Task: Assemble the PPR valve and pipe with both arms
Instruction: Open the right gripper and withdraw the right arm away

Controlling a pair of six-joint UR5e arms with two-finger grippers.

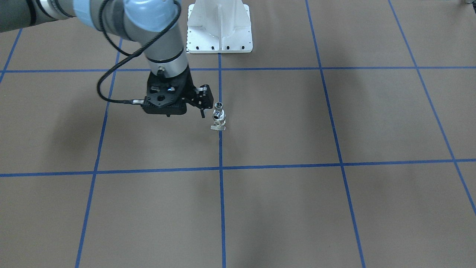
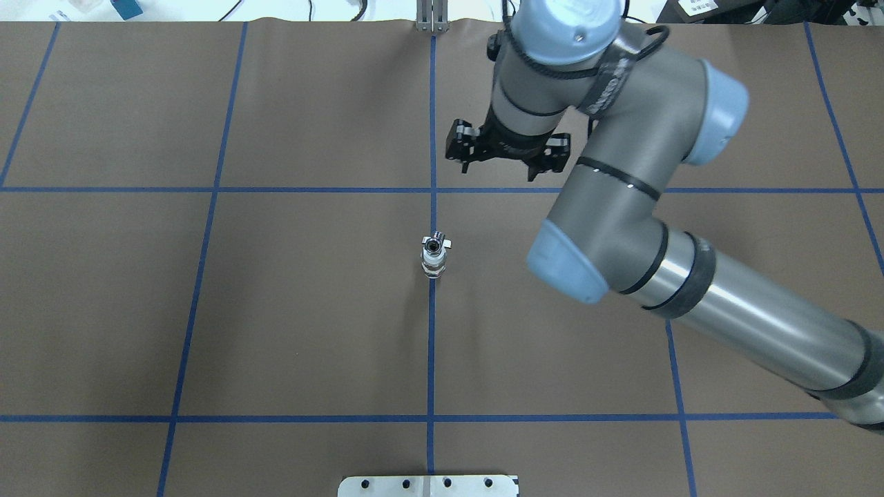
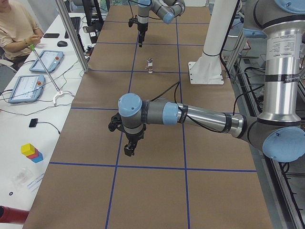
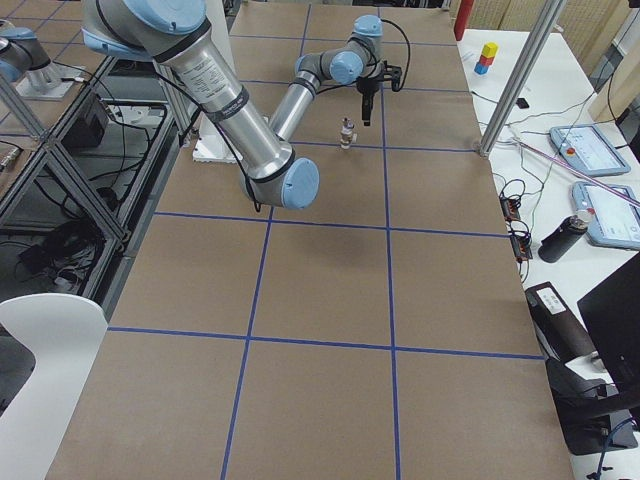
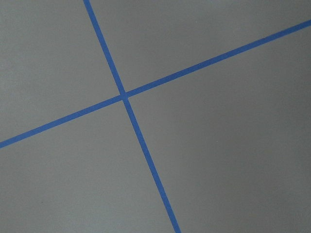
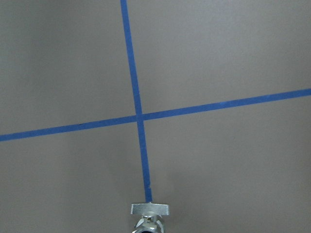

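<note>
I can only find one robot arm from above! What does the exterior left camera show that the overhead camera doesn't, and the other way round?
Only the exterior left view shows the left arm, its pincer hanging over the table, and a person at a desk with tablets and coloured blocks. Only the overhead view looks down into the open mouth of the valve and pipe piece. Both show that piece standing on a blue line, and the right arm with its pincer near the piece, not touching it.
</note>
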